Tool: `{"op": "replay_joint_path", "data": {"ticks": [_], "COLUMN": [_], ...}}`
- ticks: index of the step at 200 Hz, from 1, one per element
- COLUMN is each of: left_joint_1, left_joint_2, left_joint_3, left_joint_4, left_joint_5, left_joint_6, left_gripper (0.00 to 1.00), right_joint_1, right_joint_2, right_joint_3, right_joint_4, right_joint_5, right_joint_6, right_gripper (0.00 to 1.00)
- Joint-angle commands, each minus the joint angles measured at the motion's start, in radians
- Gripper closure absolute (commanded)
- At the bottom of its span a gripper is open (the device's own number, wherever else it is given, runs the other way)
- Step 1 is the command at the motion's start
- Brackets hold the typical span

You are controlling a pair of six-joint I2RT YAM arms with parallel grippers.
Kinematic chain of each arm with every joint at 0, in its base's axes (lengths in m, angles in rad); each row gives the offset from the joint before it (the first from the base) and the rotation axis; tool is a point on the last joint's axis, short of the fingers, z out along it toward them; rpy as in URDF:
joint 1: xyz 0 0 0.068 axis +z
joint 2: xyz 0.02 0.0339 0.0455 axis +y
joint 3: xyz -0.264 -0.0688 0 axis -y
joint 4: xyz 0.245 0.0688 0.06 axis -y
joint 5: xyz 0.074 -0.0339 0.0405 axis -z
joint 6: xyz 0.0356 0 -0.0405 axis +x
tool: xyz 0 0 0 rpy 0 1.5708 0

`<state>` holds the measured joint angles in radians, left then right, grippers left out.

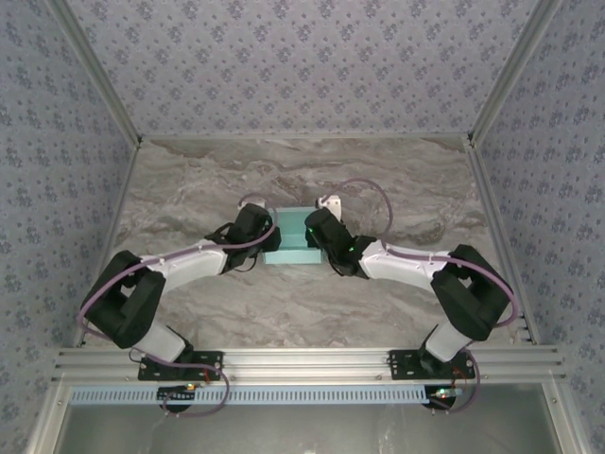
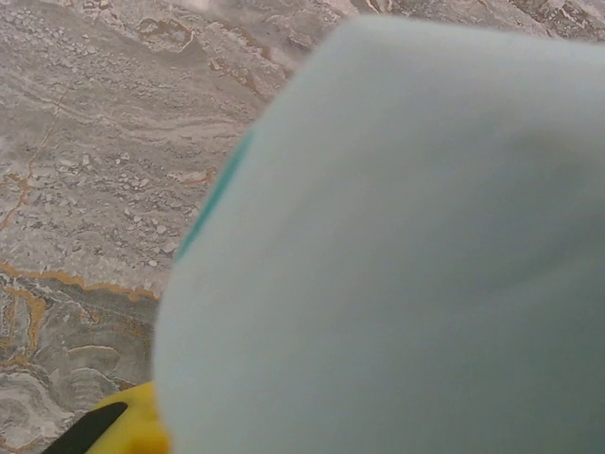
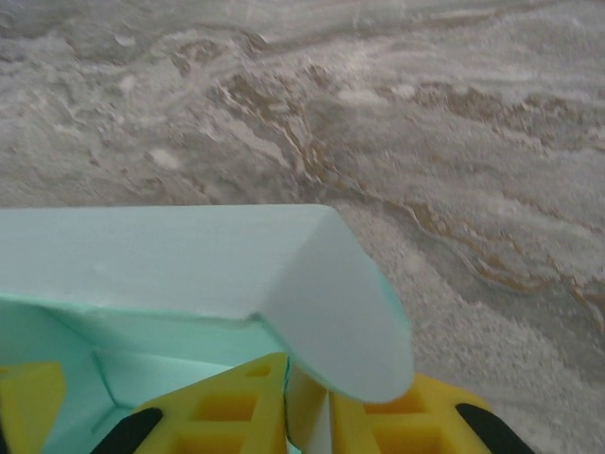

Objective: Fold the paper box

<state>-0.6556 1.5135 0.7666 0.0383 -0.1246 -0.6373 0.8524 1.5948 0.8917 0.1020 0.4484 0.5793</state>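
The box [image 1: 288, 241] lies on the table [image 1: 189, 189] at mid-depth, between both grippers. The right gripper [image 3: 307, 402] is nearly closed, pinching a curved flap [image 3: 331, 312] of the box between its yellow fingers [image 3: 227, 407]. The left gripper [image 1: 265, 233] sits at the box's left edge. Card blocks its wrist view, so its opening cannot be determined.

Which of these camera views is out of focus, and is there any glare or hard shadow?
Left wrist view: the paper box sits too close, a soft blur, while the marble table behind is sharp. Right wrist view: the box's folded flap is slightly soft, table veins readable. Top external view: even light, no glare, no hard shadows.
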Motion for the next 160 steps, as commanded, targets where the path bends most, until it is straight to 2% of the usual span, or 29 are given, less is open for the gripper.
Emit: {"op": "replay_joint_path", "data": {"ticks": [1, 22, 44, 62, 105, 132, 149, 160], "left_joint_1": [-0.036, -0.047, -0.058, -0.073, -0.086, -0.083, -0.080, -0.072], "left_joint_2": [-0.010, -0.003, -0.002, 0.001, -0.008, -0.066, -0.137, -0.186], "left_joint_3": [-0.008, -0.021, -0.040, -0.056, -0.068, -0.052, -0.033, -0.008], "left_joint_4": [0.021, 0.034, 0.062, 0.087, 0.142, 0.122, 0.078, 0.012], "left_joint_5": [-0.078, -0.137, -0.185, -0.223, -0.223, -0.165, -0.083, -0.051], "left_joint_6": [0.006, -0.008, -0.004, 0.015, 0.041, 0.063, 0.093, 0.107], "left_gripper": [0.71, 0.71, 0.71, 0.71, 0.69, 0.57, 0.41, 0.32], "right_joint_1": [0.014, 0.014, 0.014, 0.012, -0.031, -0.118, -0.212, -0.296], "right_joint_2": [-0.042, -0.085, -0.138, -0.193, -0.393, -0.492, -0.526, -0.532], "right_joint_3": [-0.029, -0.064, -0.103, -0.137, -0.201, -0.193, -0.180, -0.171], "right_joint_4": [-0.048, -0.074, -0.107, -0.130, -0.186, -0.250, -0.289, -0.304], "right_joint_5": [-0.034, -0.043, -0.068, -0.114, -0.215, -0.315, -0.423, -0.534], "right_joint_6": [0.042, 0.071, 0.083, 0.088, 0.119, 0.073, 0.059, 0.076], "right_gripper": [0.75, 0.70, 0.59, 0.54, 0.45, 0.39, 0.38, 0.39]}}
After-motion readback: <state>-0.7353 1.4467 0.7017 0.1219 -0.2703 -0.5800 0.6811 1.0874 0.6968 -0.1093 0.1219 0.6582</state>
